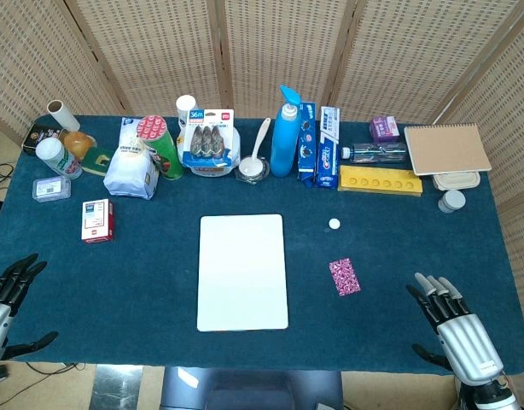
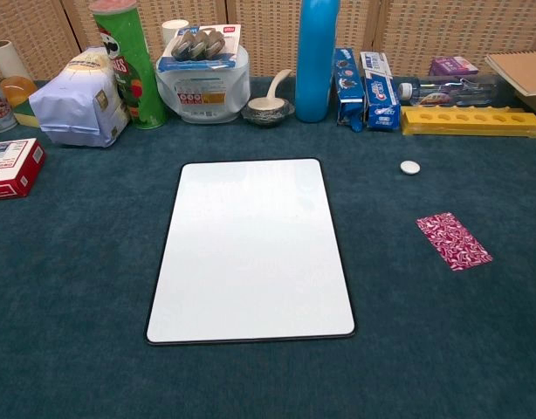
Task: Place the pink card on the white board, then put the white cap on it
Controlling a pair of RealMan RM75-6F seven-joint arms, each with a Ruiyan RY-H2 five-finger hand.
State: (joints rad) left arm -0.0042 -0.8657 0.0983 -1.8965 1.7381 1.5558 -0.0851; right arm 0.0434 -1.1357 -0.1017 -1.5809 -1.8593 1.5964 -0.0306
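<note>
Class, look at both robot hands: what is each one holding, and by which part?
Nothing is held. The left hand and right hand are open at the table's near edge, away from the pink card.

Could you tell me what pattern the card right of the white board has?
The pink card has a pink-and-white patterned face, clearest in the chest view.

Table (image 1: 160,299) covered in dark blue cloth. White board (image 1: 243,272) lies at centre. Pink card (image 1: 344,277) and white cap (image 1: 334,224) lie right of the board.

Pink card (image 1: 344,277) right of white board (image 1: 242,272).
</note>
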